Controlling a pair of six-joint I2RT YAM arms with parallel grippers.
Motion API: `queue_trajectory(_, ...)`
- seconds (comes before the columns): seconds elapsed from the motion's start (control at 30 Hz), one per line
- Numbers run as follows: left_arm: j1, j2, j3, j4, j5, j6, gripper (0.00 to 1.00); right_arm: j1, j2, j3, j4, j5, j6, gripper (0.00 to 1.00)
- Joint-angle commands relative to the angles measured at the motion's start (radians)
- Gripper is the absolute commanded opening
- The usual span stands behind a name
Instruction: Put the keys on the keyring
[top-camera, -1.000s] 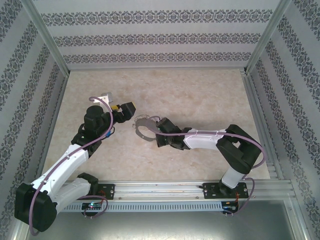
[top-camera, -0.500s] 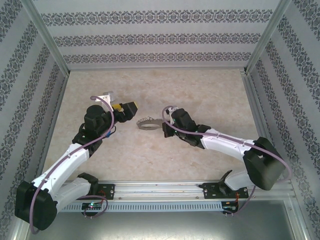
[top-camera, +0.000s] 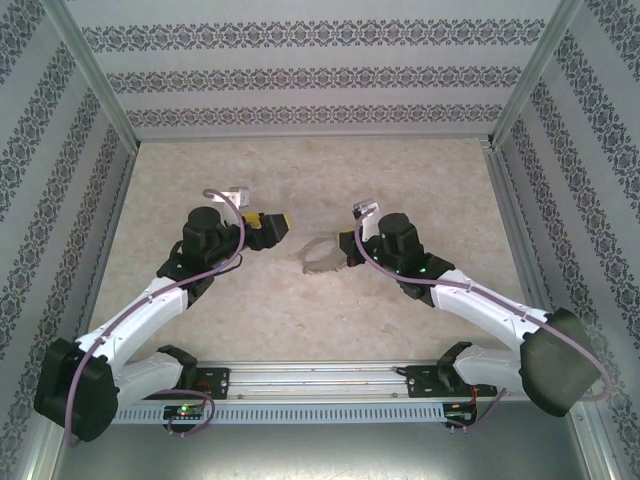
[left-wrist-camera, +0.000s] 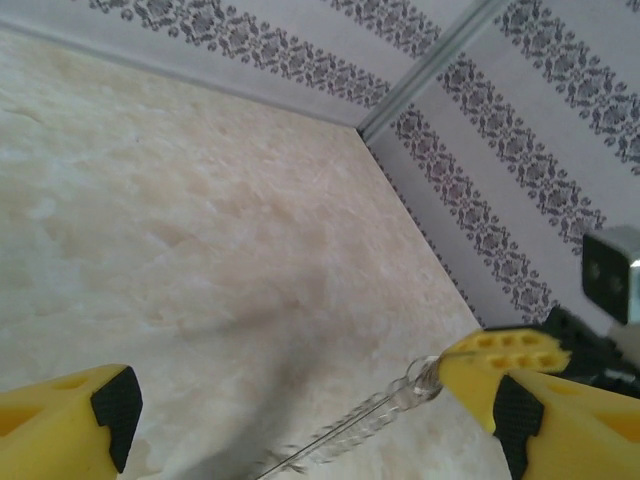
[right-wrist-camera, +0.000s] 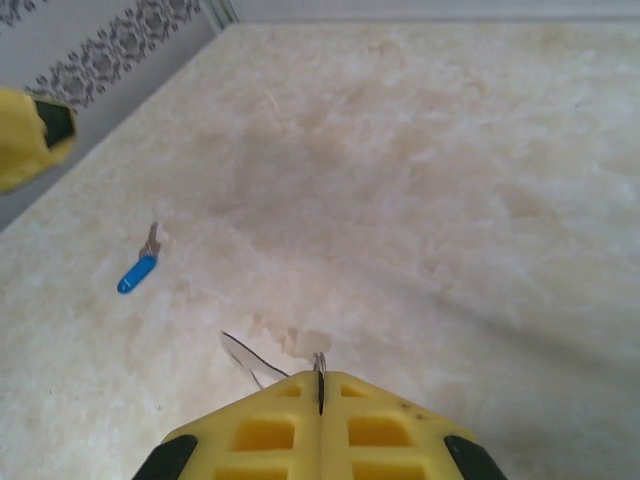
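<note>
Ring pinched, key loose.
Top: right gripper (top-camera: 345, 245) clamped on the keyring (top-camera: 320, 255), ring at its 9 o'clock; left gripper (top-camera: 272, 228) near. Left wrist: left jaws wide, ring low centre. Right wrist: blue key (right-wrist-camera: 137, 273) on table (right-wrist-camera: 450, 150) at 10 o'clock, apart from ring.

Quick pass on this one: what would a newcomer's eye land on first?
The right gripper is shut on the thin silvery keyring and holds it out at mid-table toward the open left gripper. Next comes the tiny blue key, lying alone on the marbled table, apart from both grippers.
</note>
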Motion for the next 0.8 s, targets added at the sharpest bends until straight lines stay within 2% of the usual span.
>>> queue_trajectory(0.0, -0.021, 0.024, 0.052, 0.059, 0.061, 0.04, 0.9, -0.028, -0.043, -0.007, 0.076, -0.067, -0.038, 0.0)
queue_trajectory(0.43, -0.06, 0.186, 0.112, 0.177, 0.268, 0.077, 0.78, -0.105, -0.059, -0.015, 0.128, -0.23, -0.024, 0.0)
queue_trajectory(0.77, -0.076, 0.28, 0.112, 0.304, 0.396, 0.056, 0.57, -0.108, -0.029, -0.018, 0.181, -0.337, 0.001, 0.0)
